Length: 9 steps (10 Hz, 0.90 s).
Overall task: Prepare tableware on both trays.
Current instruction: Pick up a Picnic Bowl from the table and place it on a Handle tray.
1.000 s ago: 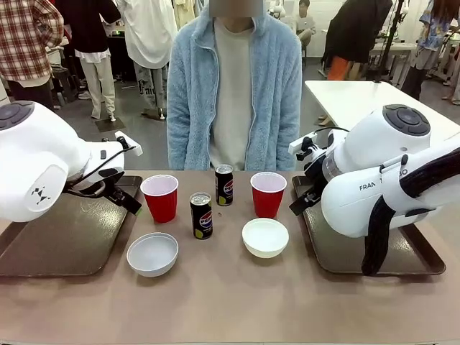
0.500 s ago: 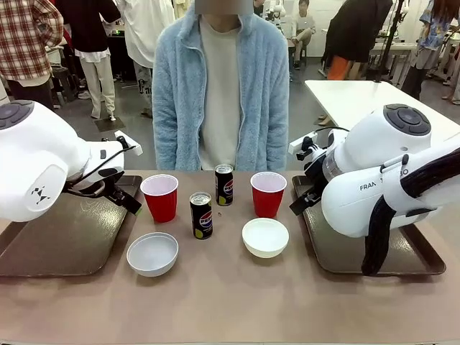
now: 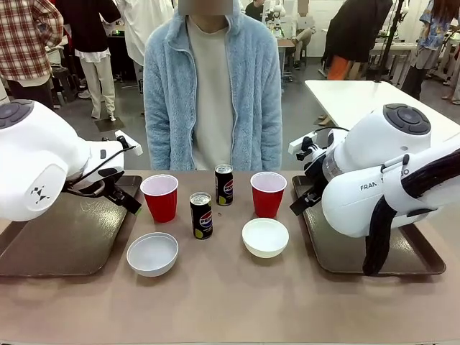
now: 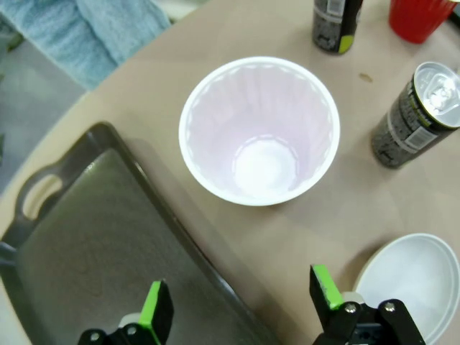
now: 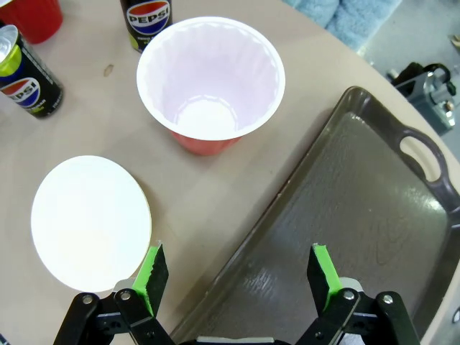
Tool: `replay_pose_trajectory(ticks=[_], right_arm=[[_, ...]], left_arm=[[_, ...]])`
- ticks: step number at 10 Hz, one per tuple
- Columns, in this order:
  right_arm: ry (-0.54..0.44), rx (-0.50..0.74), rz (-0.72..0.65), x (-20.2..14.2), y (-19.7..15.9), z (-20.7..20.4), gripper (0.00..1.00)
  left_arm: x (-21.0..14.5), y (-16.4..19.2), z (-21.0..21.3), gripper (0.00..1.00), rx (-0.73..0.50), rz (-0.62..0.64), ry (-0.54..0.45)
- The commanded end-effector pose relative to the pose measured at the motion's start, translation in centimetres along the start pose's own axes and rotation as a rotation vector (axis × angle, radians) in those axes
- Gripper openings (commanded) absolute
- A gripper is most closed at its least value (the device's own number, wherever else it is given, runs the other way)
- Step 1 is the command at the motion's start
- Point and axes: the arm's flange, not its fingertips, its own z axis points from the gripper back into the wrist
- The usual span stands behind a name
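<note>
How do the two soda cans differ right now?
The near can stands closer to the robot and further left than the far can. In the front view the near can shows a yellow-green patch at its base; the far can shows one too. Both are slim, black and upright on the table.

Count — cups (image 3: 159,198) 2 | bowls (image 3: 152,254) 2 | cans (image 3: 201,215) 2 | trays (image 3: 65,241) 2

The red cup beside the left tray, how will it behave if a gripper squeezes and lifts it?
Likely light and easy to tip: the red cup stands empty, tall, narrower at its base. Its thin-looking ribbed wall would probably flex under a squeeze.
</note>
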Motion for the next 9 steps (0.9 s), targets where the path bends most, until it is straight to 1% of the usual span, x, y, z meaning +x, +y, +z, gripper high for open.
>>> replay_pose_trajectory(ticks=[1, 2, 4, 5, 6, 7, 8, 9], right_arm=[[0.016, -0.007, 0.037, -3.9, 1.4, 4.1, 1.00], [0.062, -0.015, 0.049, -6.7, 2.6, 7.2, 1.00], [0.227, -0.034, 0.041, -12.8, 4.6, 11.3, 1.00], [0.294, -0.043, 0.006, -15.5, 5.4, 12.4, 1.00], [0.379, -0.038, -0.028, -18.0, 5.9, 12.6, 1.00], [0.411, -0.009, -0.060, -19.2, 6.0, 12.3, 1.00], [0.431, -0.066, -0.057, -19.0, 5.5, 11.5, 1.00], [0.393, -0.021, -0.027, -3.6, 1.6, 13.0, 1.00]], left_arm=[[-4.5, -1.4, 4.7, 1.00, 0.018, -0.099, 0.024], [-7.1, -1.5, 7.7, 1.00, 0.001, -0.139, 0.055], [-12.0, -1.5, 10.7, 1.00, -0.077, -0.151, 0.173], [-13.7, -1.2, 11.4, 1.00, -0.103, -0.138, 0.228], [-15.6, -1.7, 11.6, 1.00, -0.196, -0.100, 0.278], [-16.5, -2.0, 12.0, 1.00, -0.234, -0.056, 0.295], [-16.6, -2.0, 12.3, 1.00, -0.215, -0.002, 0.272], [-4.2, 1.8, 11.9, 1.00, -0.185, -0.096, 0.300]])
